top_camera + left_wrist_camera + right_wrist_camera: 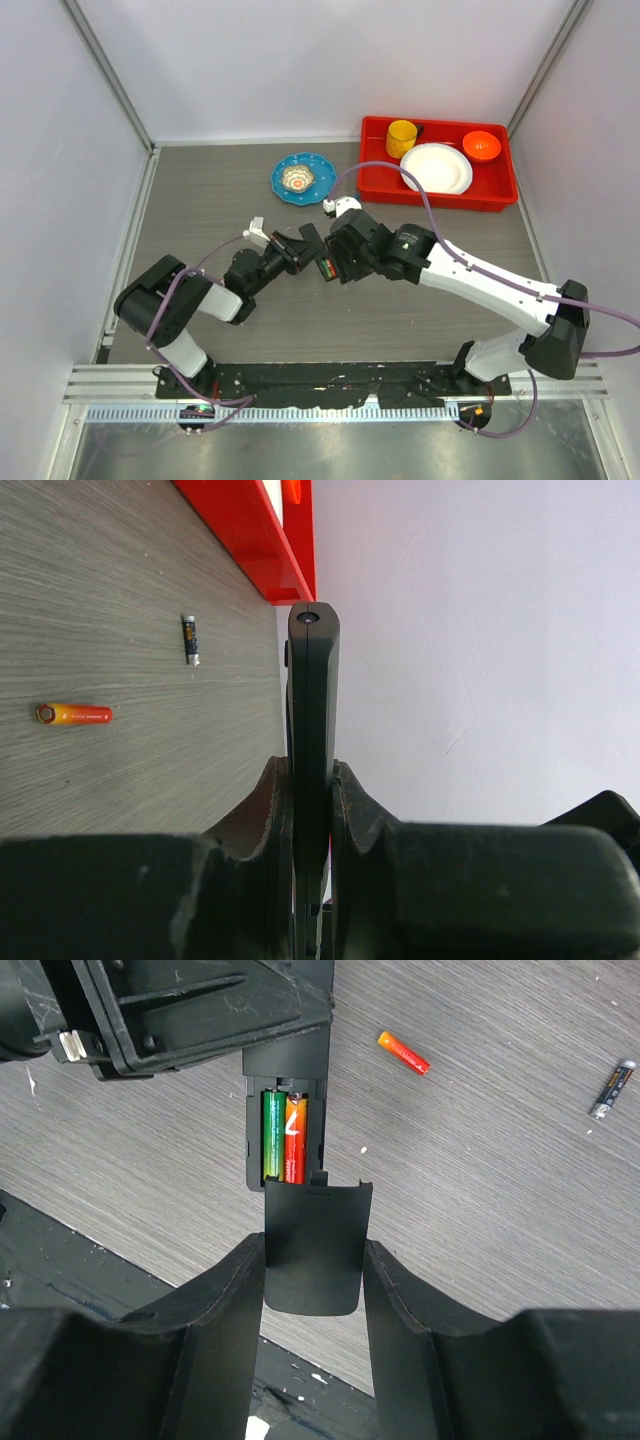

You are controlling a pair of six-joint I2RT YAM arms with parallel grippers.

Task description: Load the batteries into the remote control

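My left gripper (312, 780) is shut on the slim black remote control (313, 680), held edge-on above the table. In the right wrist view the remote (288, 1070) shows its open compartment holding two batteries (284, 1138), one greenish and one orange-red. My right gripper (312, 1260) is shut on the small flat black cover (312, 1250), whose top edge sits at the compartment's lower end. A loose orange-red battery (403, 1053) lies on the table and also shows in the left wrist view (75, 714). In the top view both grippers, left (297, 248) and right (328, 262), meet mid-table.
A small black battery (612, 1089) lies on the table beyond the orange one. A red tray (435, 196) at the back right holds a yellow cup (402, 138), a white plate (436, 167) and an orange bowl (481, 146). A blue plate (303, 178) sits at the back centre.
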